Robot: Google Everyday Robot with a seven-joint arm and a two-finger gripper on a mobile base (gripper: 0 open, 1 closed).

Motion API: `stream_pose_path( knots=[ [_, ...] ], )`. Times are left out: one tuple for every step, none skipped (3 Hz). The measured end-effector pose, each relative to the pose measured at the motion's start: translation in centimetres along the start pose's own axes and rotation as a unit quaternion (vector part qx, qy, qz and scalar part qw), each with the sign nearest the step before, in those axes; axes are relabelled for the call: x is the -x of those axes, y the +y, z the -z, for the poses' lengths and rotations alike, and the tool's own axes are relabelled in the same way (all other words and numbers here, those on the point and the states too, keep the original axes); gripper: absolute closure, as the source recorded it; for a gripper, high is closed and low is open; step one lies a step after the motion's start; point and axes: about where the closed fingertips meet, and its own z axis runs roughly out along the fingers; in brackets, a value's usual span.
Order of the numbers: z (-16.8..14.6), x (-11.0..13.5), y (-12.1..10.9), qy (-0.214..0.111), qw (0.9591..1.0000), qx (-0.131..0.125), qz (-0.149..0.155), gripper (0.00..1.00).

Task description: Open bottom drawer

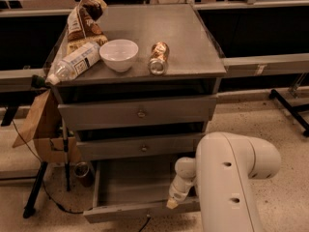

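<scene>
The robot's pale arm (234,178) is filling the lower right corner, running off the frame's bottom edge and covering the right end of the bottom drawer (130,185). The claw (172,203) is hanging at that drawer's front edge, right of centre, just above the front panel; whether it is spread or pinched together cannot be told from this angle. The bottom drawer is standing pulled out beneath the other two, its plain grey inside showing. Its long axis is running left to right and its front is facing the camera. That front is showing almost edge-on, with its small knob showing at the lower edge.

Three drawers are sitting in the grey desk (190,45). The top drawer (96,115) and the middle drawer (111,149) are sitting further in, each showing one round knob. Four things are resting on top: one brown bag (81,21), one plastic bottle (75,63) on its side, one white bowl (119,54) and one can (158,58) on its side. A cardboard box (46,127) is leaning at the desk's left side, partly hidden by the leg.
</scene>
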Motion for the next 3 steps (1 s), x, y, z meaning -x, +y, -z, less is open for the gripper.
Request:
stream_pose_path(
  knots=[
    [0.25,0.18,-0.38,0.000,1.0000,0.000,0.000,1.00],
    [0.34,0.28,-0.57,0.000,1.0000,0.000,0.000,0.82],
    [0.34,0.13,-0.42,0.016,0.9996,-0.005,0.024,0.51]
  ],
)
